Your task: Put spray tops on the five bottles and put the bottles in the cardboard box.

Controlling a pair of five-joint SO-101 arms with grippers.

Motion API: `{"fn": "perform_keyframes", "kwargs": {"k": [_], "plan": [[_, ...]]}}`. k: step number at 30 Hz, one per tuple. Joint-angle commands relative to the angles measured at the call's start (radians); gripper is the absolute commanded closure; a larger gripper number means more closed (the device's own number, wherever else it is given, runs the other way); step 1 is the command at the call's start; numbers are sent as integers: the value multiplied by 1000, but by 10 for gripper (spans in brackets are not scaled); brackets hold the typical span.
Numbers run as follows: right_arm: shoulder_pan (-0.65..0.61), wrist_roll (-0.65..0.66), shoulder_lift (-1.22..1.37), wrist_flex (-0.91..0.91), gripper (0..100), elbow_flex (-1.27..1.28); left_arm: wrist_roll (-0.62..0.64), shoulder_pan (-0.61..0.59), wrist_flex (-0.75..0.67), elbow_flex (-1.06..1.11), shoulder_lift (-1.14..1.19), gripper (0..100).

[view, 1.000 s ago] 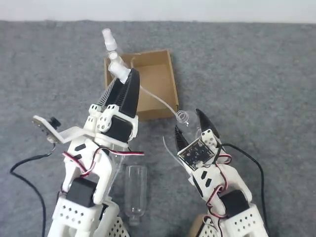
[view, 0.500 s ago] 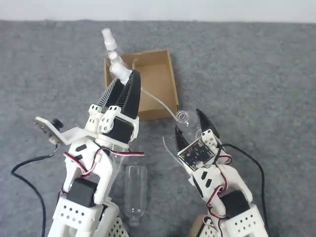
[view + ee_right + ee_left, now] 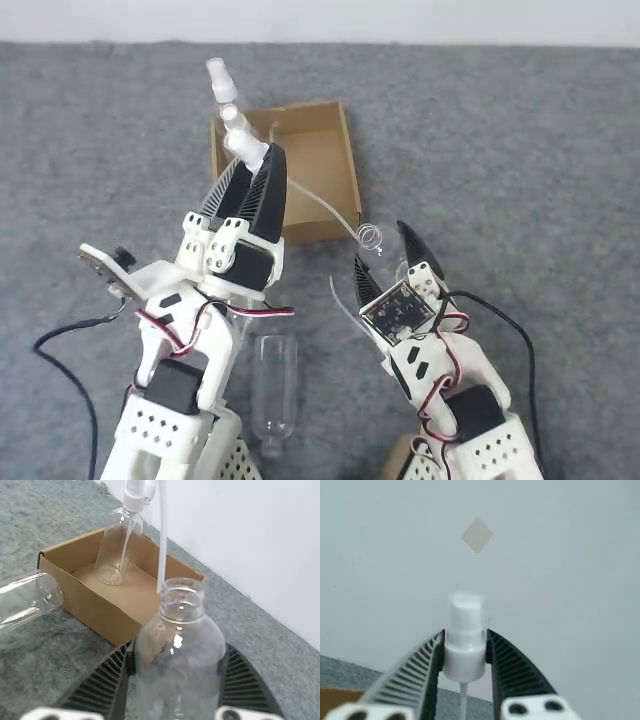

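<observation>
clear bottle [image 3: 178,650] stands upright near the middle of the table [image 3: 520,150], pinched by the right gripper [image 3: 385,252] — the left gripper [image 3: 257,158] clamps the spray top [image 3: 465,645] over the cardboard box [image 3: 351,170], its dip tube [image 3: 161,540] slanting down, tip just above the bottle's open neck.

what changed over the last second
The left arm swung slightly rightward in the high view, its wrist end drifting toward the near edge. The left gripper stays shut on the spray top, whose dip tube points at the open bottle in the right gripper. That gripper, the lying bottle, the cardboard box and the two capped bottles inside it stayed put.
</observation>
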Motion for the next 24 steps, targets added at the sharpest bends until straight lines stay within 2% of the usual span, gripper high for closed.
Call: {"fn": "perform_keyframes", "kwargs": {"k": [1, 24], "plan": [[-8, 11, -16, 5, 819, 25, 15, -2, -32, -21, -14, 988], [-8, 9, -16, 5, 819, 25, 74, -5, -37, -127, -14, 988]]}}
